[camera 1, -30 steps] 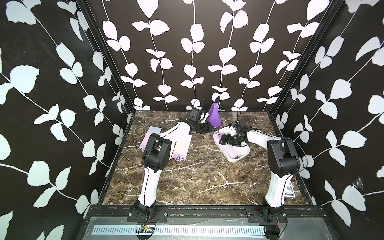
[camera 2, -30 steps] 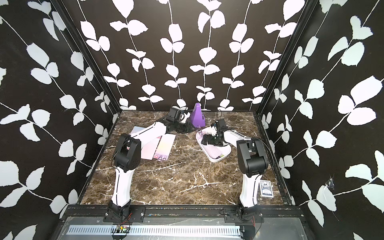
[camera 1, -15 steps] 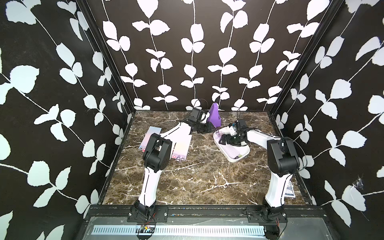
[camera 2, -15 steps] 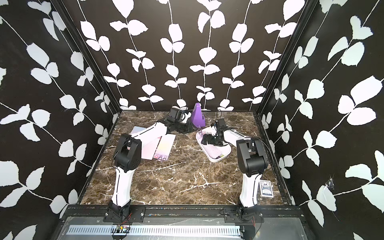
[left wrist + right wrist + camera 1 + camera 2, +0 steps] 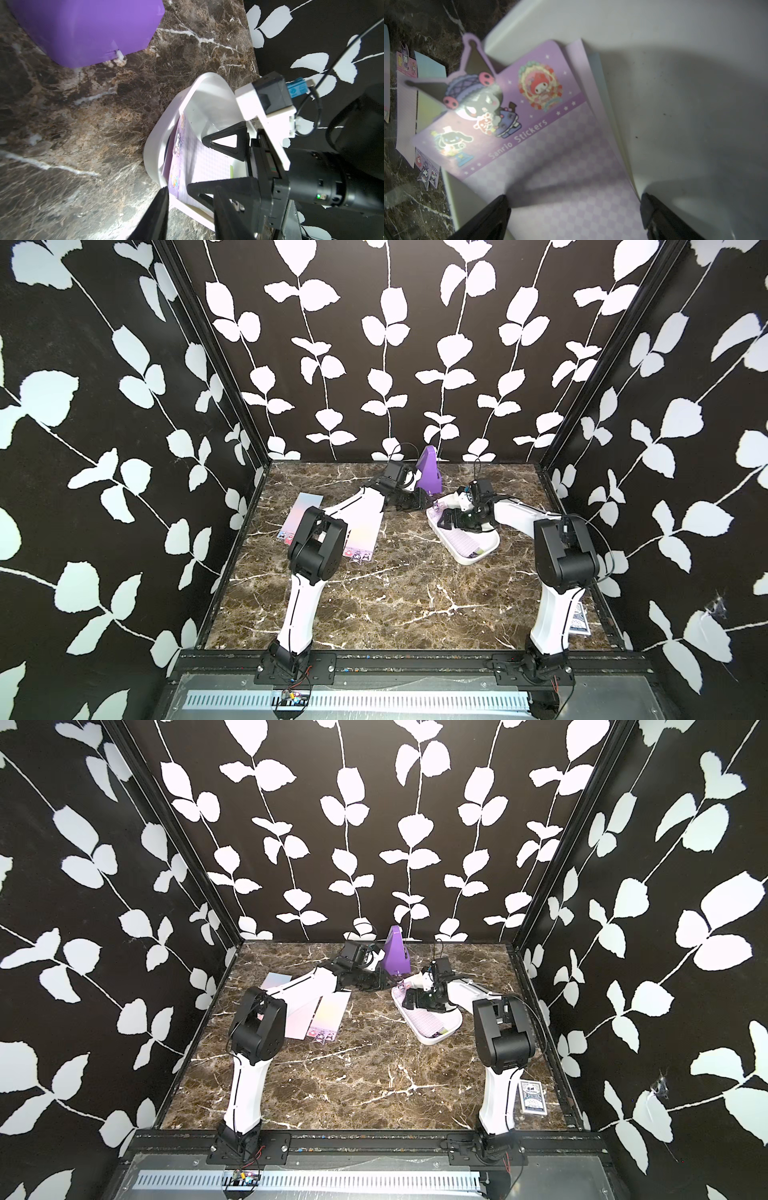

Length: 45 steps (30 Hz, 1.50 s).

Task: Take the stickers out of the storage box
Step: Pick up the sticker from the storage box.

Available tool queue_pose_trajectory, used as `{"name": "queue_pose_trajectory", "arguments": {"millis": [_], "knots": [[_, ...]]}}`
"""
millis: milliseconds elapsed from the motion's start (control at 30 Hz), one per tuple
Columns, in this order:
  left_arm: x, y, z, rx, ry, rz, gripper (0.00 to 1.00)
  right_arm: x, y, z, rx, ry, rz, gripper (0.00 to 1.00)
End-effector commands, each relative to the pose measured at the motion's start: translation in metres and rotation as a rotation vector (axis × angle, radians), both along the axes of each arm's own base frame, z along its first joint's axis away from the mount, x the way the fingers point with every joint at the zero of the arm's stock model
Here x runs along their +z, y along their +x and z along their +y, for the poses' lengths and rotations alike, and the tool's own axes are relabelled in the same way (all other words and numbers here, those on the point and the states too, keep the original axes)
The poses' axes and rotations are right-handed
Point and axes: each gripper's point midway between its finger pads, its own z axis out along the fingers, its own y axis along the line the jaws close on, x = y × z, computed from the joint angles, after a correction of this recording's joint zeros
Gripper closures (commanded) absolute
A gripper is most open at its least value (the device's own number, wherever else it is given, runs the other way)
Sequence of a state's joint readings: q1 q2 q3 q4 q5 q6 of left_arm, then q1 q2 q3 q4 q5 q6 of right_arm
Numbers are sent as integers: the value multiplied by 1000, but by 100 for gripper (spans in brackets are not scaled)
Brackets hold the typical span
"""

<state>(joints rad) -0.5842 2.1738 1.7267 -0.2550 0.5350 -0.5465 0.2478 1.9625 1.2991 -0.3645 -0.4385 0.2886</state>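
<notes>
The stickers [image 5: 550,158] left to take lie stacked in the box [image 5: 685,99]. The top sheet is lilac check, and its cartoon end rides up over the box's end wall. The right gripper [image 5: 575,216] is down inside the box, jaws wide, one finger on each side of the stack, holding nothing. The left gripper [image 5: 419,504] sits just outside that same end of the box, jaws half apart, gripping nothing I can make out. Flat sheets are hard to pinch from above. I reckon the raised cartoon end is the place to nip: one sheet only, with the box kept from sliding. Apart from that stack, the box is bare. More sheets [image 5: 361,537] lie flat on the worktop [image 5: 395,597], well clear of the box on the left arm's side. A purple block [image 5: 429,470] stands just beyond the box.
</notes>
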Motion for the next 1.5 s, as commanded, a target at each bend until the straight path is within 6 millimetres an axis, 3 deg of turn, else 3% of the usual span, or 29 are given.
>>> {"name": "queue_pose_trajectory", "arguments": {"millis": [0,967,1467], "knots": [[-6,-3,-3,-8,1,4,62,-34,-23,-1,0,-17,136,1],[-10,-9,-18,-26,-28,27,67,-37,-24,0,0,-13,148,1],[-10,-9,-22,-32,-44,29,81,-39,-25,1,4,-12,156,1]]}}
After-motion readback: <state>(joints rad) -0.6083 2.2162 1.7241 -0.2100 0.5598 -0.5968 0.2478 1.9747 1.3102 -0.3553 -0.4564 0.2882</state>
